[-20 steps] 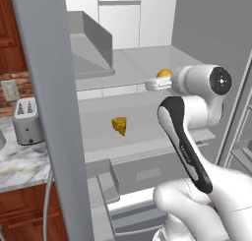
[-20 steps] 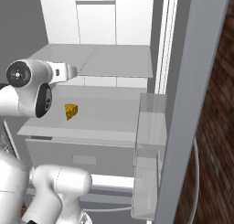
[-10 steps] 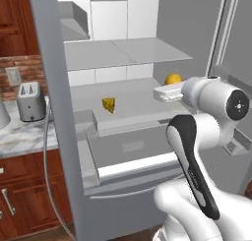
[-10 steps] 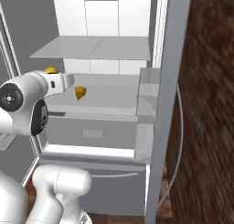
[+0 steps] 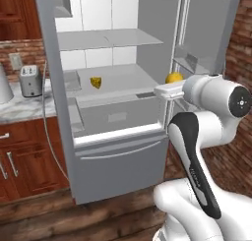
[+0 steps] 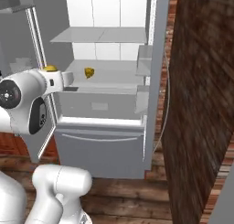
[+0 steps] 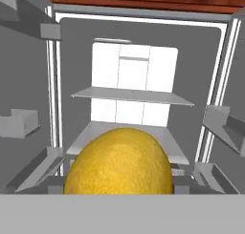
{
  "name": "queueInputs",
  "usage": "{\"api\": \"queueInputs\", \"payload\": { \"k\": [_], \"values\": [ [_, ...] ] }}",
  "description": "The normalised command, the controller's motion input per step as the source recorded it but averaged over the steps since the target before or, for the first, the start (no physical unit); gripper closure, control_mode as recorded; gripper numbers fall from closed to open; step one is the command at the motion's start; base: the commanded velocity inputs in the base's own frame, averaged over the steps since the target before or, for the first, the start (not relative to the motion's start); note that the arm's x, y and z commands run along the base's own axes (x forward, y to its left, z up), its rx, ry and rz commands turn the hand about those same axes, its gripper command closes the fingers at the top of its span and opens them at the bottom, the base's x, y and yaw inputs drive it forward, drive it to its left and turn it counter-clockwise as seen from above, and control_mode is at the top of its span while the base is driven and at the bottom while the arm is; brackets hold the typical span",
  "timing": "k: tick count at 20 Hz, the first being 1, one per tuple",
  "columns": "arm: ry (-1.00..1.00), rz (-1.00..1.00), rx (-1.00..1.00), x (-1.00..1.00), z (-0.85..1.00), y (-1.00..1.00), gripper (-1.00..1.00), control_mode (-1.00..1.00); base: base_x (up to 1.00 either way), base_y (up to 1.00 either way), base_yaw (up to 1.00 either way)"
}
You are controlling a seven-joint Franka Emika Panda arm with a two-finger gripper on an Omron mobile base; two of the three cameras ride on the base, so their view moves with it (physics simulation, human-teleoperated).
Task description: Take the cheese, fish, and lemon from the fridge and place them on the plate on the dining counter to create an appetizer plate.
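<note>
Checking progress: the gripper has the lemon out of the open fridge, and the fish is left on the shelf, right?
Not the fish: the left base view shows the cheese on the fridge shelf. The gripper does hold the lemon outside it.

glossy white arm [image 5: 206, 136], dark joint bands

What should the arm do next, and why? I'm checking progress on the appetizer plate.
Probably keep backing away from the fridge and turn toward the dining counter. The lemon sits right at the tool, apparently held, and is already outside the fridge front, so carrying it to the plate seems next. The cheese is still on its shelf for a later trip.
</note>
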Motion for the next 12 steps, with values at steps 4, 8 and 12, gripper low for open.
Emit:
{"api": "queueInputs", "payload": {
  "k": [4, 8, 12],
  "values": [
    [0.00, 0.00, 0.00, 0.00, 0.00, 0.00, 1.00, 1.00, -1.00, 0.00, -0.01],
    [0.00, 0.00, 0.00, 0.00, 0.00, 0.00, 1.00, 1.00, -1.00, 0.03, 0.00],
    [0.00, 0.00, 0.00, 0.00, 0.00, 0.00, 1.00, 1.00, -1.00, 0.22, 0.00]
  ]
}}
